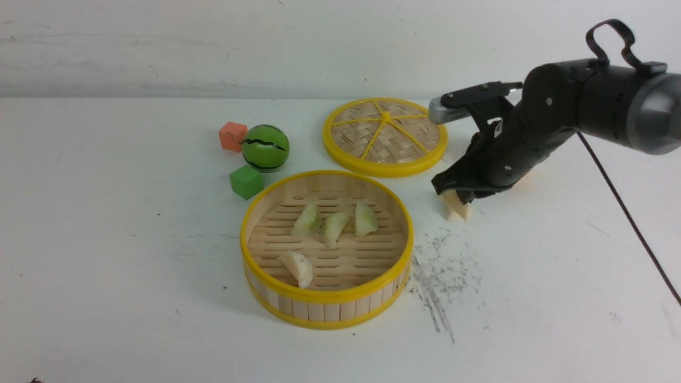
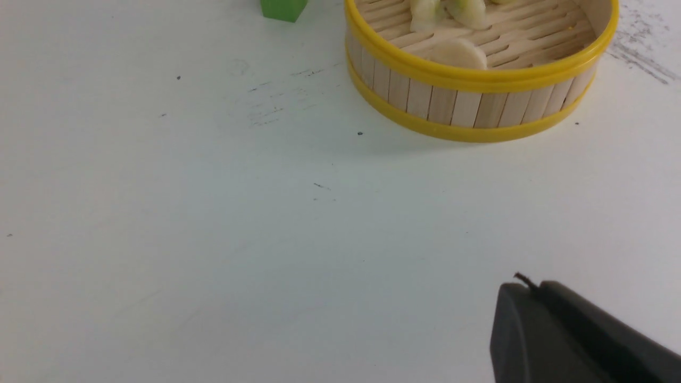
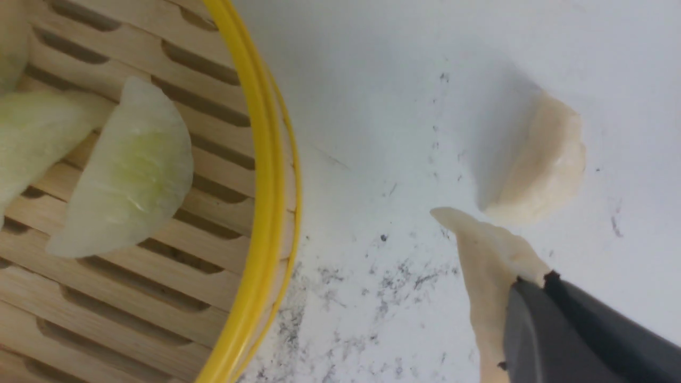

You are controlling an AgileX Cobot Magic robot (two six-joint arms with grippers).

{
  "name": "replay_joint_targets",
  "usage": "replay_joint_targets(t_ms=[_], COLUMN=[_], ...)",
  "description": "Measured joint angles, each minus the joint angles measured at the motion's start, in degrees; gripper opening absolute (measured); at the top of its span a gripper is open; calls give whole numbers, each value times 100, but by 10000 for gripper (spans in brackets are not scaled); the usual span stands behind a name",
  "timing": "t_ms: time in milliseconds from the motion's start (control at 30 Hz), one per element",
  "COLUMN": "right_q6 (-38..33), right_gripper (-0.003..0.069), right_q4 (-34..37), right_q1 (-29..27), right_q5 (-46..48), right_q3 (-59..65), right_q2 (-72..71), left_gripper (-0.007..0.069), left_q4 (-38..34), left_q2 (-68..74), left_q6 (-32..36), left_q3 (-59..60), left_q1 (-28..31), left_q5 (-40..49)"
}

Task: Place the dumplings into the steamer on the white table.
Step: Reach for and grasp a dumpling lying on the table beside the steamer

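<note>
The right end effector point(image 1: 453, 196) grips a cream dumpling point(image 1: 458, 209) just right of the steamer point(image 1: 325, 296) on the worktop point(image 1: 133, 255); a second cream dumpling point(image 3: 538, 169) lies beside it. Three greenish dumplings point(image 1: 335, 226) and one white dumpling point(image 1: 298, 267) sit inside the steamer. The left end effector point(image 2: 532, 291) is closed and empty.

I see my white counter point(image 1: 133, 239) carrying the steamer point(image 1: 319, 308) near the middle. A woven lid point(image 1: 367, 143) lies flat behind it to the right, and an orange cube point(image 1: 232, 136), a striped green ball point(image 1: 265, 148) and a green cube point(image 1: 246, 181) are bunched close at its back left. Right of the steamer is a patch of grey scuff marks point(image 1: 436, 276), and behind it a cream dumpling point(image 3: 537, 165) lies on the counter. A second dumpling point(image 3: 487, 255) is just beside it, and I can't tell whether that one touches the surface.
</note>
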Motion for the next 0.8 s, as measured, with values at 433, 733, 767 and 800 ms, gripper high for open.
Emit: replay_joint_targets(t_ms=[433,733,767,800], right_q6=[-4,-7,-7,-7], right_gripper=[-10,-10,-10,-10], right_q4=[8,-179,-179,-179], right_q1=[0,0,0,0], right_q5=[368,500,552,593], right_q3=[-39,-33,-33,-33], right_q2=[670,495,456,433], left_gripper=[24,28,29,30], left_q4=[0,0,0,0], left_q2=[0,0,0,0], left_q6=[0,0,0,0], left_q3=[0,0,0,0], left_q1=[0,0,0,0], left_q5=[-1,-1,-6,-7])
